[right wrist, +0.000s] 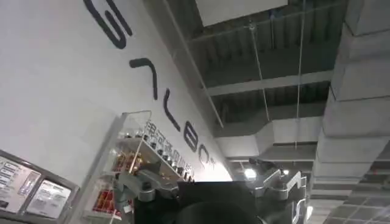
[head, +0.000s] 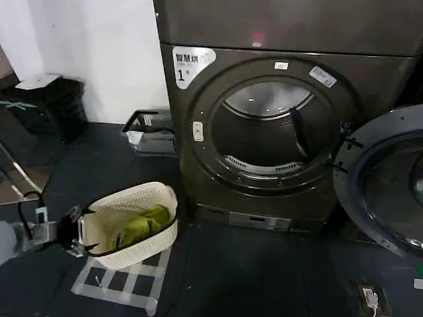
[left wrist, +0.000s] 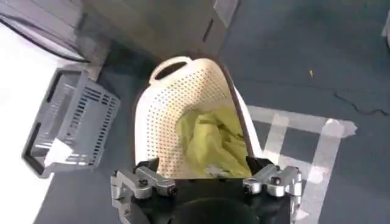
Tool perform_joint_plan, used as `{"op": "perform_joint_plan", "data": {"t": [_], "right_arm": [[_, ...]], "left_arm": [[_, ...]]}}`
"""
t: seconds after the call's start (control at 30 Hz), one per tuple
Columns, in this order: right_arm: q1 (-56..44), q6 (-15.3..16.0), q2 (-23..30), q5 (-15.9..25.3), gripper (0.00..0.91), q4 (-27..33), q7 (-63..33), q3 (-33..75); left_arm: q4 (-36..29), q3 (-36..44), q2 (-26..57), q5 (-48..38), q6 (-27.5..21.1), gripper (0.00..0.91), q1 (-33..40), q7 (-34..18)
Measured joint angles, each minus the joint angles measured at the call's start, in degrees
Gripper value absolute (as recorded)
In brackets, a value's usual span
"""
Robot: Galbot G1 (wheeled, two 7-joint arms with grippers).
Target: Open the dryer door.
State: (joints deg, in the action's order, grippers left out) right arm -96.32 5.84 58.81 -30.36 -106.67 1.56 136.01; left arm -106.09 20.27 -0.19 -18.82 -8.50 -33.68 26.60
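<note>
The dryer door [head: 362, 191] stands swung wide open to the right of the machine, its dark inner side facing me. The round drum opening [head: 271, 132] is uncovered. My left gripper [head: 73, 232] hangs low at the left, at the near end of a white perforated basket [head: 135, 205]. Seen from the left wrist, the left gripper [left wrist: 204, 165] is open, with its fingers spread on either side of the white basket's [left wrist: 183, 97] near rim. My right gripper [right wrist: 207, 182] is open, holds nothing, and points up towards a ceiling and a lettered wall.
A yellow-green cloth [head: 142, 224] lies in the white basket. A grey crate [head: 151, 132] stands by the wall left of the dryer. White tape squares [head: 119, 281] mark the dark floor under the basket. A black bin [head: 56, 105] is at far left.
</note>
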Motion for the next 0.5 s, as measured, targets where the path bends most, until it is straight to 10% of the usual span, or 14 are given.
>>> {"op": "perform_joint_plan", "data": {"t": [0.5], "right_arm": [[0.2, -0.1, 0.2, 0.2, 0.907, -0.4, 0.5, -0.1]], "left_arm": [[1.6, 0.2, -0.9, 1.4, 0.0, 0.907, -0.2, 0.4]]}}
